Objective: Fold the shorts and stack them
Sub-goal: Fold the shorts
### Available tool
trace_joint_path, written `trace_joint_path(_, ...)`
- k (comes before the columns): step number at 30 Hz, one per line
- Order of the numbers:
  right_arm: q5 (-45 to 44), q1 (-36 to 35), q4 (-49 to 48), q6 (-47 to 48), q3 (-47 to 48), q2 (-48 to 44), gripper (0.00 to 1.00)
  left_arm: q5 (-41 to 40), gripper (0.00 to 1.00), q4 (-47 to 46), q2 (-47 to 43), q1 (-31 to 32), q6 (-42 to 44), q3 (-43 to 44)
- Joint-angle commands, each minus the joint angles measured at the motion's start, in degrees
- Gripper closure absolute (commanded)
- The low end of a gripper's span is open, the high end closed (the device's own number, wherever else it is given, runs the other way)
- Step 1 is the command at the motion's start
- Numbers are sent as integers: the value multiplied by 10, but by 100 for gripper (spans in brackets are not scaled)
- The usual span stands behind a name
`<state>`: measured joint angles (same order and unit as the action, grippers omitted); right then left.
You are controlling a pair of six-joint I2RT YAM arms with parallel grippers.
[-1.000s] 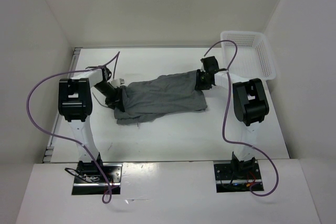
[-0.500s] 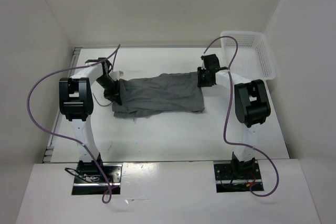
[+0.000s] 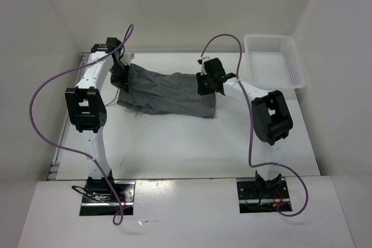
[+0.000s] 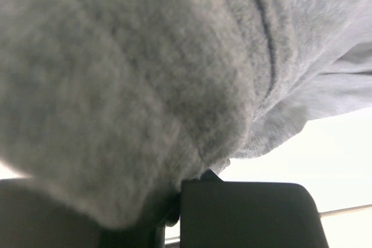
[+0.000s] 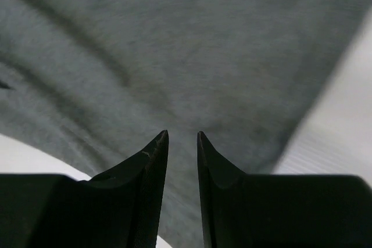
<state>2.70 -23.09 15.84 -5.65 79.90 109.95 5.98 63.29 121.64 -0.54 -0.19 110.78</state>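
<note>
The shorts [image 3: 165, 91] were held bunched and unfolded across the upper centre of the bench [image 3: 174, 143], pinched by the left end effector [image 3: 120, 71], while the right end effector [image 5: 182, 143] hovered narrowly spread, nothing stacked yet.

White mesh basket [image 3: 273, 62] (plastic, rectangular) resting on the white table [image 3: 174, 143], right of the right pincer.

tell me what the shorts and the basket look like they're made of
The shorts: soft knit fabric, probably fleece or jersey cotton, matte grey. The left wrist view shows a fuzzy nap and a sewn seam, and they drape in loose folds. The basket: most likely rigid moulded plastic, white, with slightly glossy open mesh walls that hold their shape.
</note>
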Motion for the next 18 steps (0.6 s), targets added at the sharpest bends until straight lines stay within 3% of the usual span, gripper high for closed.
trace_joint_path(1, 40, -8, -19, -60, 42, 51, 68, -25, 100, 53, 28, 15, 2, 110)
trace_joint_path(4, 25, -8, -24, -84, 82, 100, 72, 9, 100, 108, 64, 21, 2, 222)
trace_joint_path(11, 35, -27, -19, -132, 139, 161, 75, 81, 100, 108, 75, 98, 2, 244)
trace_joint_path(18, 52, -32, -19, -158, 163, 196, 75, 176, 100, 108, 128, 169, 2, 343)
